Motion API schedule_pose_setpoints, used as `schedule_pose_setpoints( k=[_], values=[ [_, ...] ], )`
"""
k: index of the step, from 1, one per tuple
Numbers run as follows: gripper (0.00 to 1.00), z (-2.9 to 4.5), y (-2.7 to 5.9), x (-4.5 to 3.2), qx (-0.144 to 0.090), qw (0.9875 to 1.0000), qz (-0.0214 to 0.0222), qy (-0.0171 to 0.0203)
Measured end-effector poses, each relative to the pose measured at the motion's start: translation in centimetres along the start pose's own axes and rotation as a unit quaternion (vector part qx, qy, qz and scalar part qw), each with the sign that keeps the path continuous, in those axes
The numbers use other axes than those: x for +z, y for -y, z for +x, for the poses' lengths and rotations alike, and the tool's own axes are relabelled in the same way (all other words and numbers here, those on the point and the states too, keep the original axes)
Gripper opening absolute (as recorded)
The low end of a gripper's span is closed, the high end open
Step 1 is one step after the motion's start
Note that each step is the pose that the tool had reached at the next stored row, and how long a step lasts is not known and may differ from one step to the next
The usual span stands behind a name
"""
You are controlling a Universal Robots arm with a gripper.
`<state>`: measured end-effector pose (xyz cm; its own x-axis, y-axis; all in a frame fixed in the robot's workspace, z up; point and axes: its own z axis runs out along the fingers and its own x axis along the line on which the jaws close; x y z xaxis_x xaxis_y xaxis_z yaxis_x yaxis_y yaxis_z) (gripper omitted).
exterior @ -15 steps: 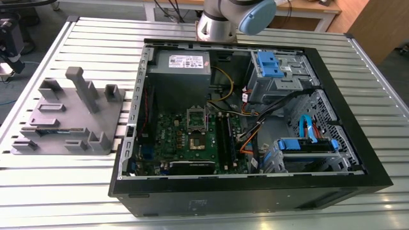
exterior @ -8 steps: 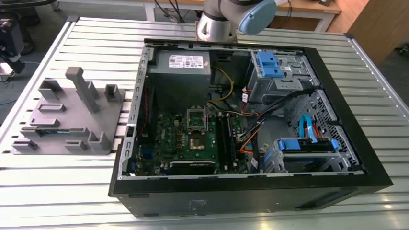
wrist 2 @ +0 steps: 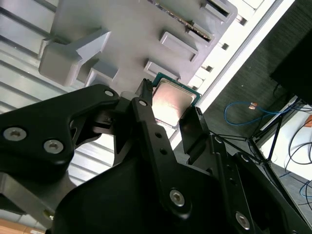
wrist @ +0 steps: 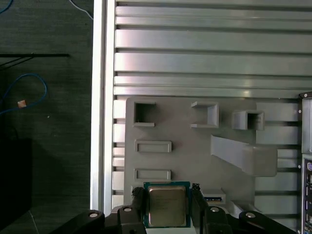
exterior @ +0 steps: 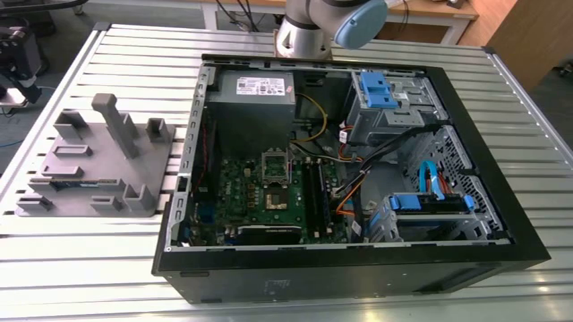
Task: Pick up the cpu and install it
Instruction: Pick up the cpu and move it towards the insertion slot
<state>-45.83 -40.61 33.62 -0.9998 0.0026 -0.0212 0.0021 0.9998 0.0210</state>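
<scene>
Over one edge of the flat grey plastic parts holder (wrist: 195,156) with its raised blocks and slots, the black two-finger gripper (wrist: 167,204) has its jaws pinched onto the cpu (wrist: 167,208), a small square chip with a shiny silver-grey metal top and a green rim. One black finger (wrist: 138,204) presses each of two opposite sides. The second wrist view shows the same: gripper (wrist 2: 170,105) clamped on the cpu (wrist 2: 173,100), the holder (wrist 2: 122,29) behind it. The chip looks lifted clear of the holder, not sitting in a slot.

Under the holder (exterior: 160,164) is the ribbed silver aluminium table (exterior: 90,268). Right beside the holder, on the exterior view's right, the open black computer case (exterior: 358,268) lies on its side with the green motherboard (exterior: 255,204) facing up. Past the table edge nearest the holder, a thin blue cable (wrist: 29,92) loops on the dark floor.
</scene>
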Motion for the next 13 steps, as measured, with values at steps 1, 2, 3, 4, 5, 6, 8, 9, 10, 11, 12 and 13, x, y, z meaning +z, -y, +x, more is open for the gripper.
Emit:
schedule_pose_setpoints(
  k=[1, 2, 3, 4, 5, 6, 8, 9, 10, 11, 12, 13],
  values=[
    [0.47, -0.20, 0.00, 0.00, 0.000, 1.0000, 0.0000, 0.0000],
    [0.47, -0.41, 0.00, 0.01, 0.000, 1.0000, 0.0000, 0.0000],
    [0.47, -0.59, 0.00, 0.01, 0.000, 1.0000, 0.0000, 0.0000],
    [0.47, -0.78, 0.00, 0.01, 0.000, 1.0000, 0.0000, -0.0001],
    [0.47, -0.96, 0.00, 0.01, 0.000, 1.0000, 0.0000, -0.0001],
    [0.47, -1.10, 0.00, 0.02, 0.000, 1.0000, 0.0000, 0.0000],
    [0.47, -1.15, -0.01, 0.02, 0.000, 1.0000, 0.0000, 0.0000],
    [0.47, -1.15, -0.01, -0.02, 0.000, 1.0000, -0.0001, -0.0001],
    [0.47, -1.16, -0.01, -0.12, 0.000, 1.0000, -0.0002, -0.0001],
    [0.47, -1.17, -0.01, -0.25, 0.000, 1.0000, -0.0005, -0.0001],
    [0.47, -1.17, -0.02, -0.44, 0.000, 1.0000, -0.0007, 0.0000],
    [0.47, -1.18, -0.02, -0.69, 0.000, 1.0000, -0.0008, 0.0000]
  ],
)
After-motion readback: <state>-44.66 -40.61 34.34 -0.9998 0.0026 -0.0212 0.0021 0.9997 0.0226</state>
